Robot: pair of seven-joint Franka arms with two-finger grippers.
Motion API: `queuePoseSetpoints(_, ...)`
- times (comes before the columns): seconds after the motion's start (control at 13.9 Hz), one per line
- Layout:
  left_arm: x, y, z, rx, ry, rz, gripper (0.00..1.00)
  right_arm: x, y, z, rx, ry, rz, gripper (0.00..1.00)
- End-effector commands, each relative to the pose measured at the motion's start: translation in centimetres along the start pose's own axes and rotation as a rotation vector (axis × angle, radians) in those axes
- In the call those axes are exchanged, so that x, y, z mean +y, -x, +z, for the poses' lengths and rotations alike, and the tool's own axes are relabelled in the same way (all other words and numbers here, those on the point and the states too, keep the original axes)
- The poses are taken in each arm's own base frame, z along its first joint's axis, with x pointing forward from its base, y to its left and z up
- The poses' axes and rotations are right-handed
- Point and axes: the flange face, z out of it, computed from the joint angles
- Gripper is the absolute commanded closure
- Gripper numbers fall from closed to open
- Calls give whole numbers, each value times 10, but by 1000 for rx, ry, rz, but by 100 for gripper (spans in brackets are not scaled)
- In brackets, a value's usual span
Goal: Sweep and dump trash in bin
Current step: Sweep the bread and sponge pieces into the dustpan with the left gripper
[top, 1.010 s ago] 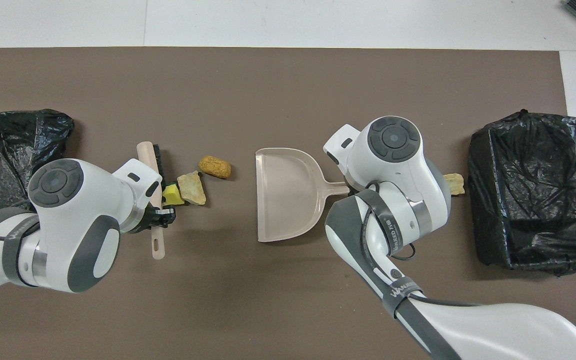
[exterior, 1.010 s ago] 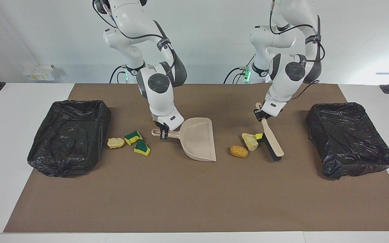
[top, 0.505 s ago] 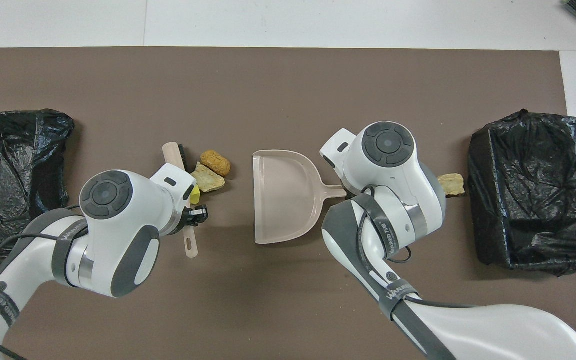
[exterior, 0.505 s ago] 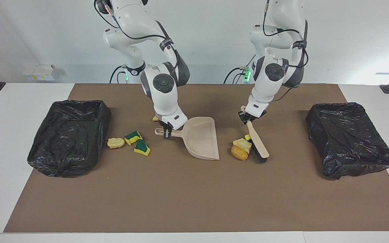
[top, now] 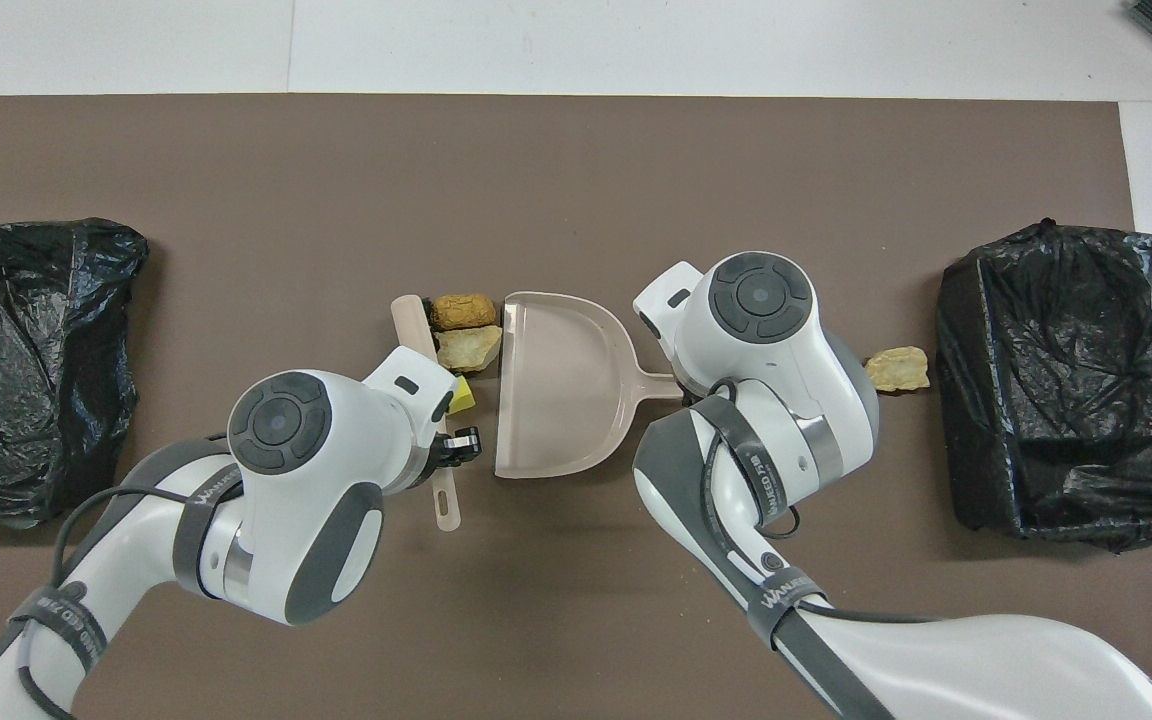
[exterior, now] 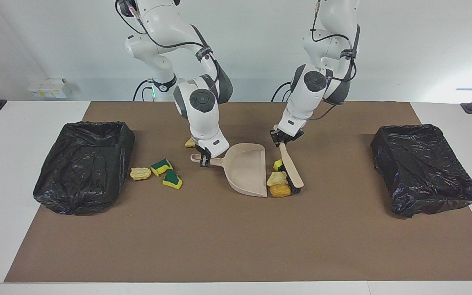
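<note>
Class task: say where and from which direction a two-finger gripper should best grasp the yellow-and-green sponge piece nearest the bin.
Probably grip the sponge piece across its two flat cut sides, coming straight down: it lies flat on the mat, close up against its neighbours.

Dustpan [exterior: 246, 170]: smooth matt beige plastic. Brush [exterior: 291, 172]: matching beige handle, black bristles. Bin liners, mid-left [exterior: 84, 166] and mid-right [exterior: 422, 168]: crinkled glossy black plastic film. Table mat [exterior: 236, 237]: matt brown, smooth. Sponge pieces [exterior: 167, 172]: porous foam. Tan chunk [exterior: 277, 178]: rough, crumbly.
</note>
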Motion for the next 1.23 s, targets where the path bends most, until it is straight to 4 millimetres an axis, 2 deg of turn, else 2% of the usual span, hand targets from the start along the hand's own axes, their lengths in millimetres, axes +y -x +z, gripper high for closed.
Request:
queuePoseSetpoints(0.0,27,20,0,1,18,39,100,-7,1,8,-11,6,15,100)
queuePoseSetpoints(0.43,83,63,-6,-16,71,67,100,-13,-8,12,-17,1,0,100)
queuePoseSetpoints(0.58,95,62,-16,-8,99,69,100,-13,-8,12,-17,1,0,100)
queuePoseSetpoints(0.79,101,58,-18,-5,104,73,100,-12,-6,11,-25,-4,-3,100)
queuePoseSetpoints(1.01,98,54,-33,1,113,76,100,-6,3,1,-47,0,-19,100)
queuePoseSetpoints(1.15,94,55,-52,-37,85,92,100,4,19,-13,-48,-4,-38,100)
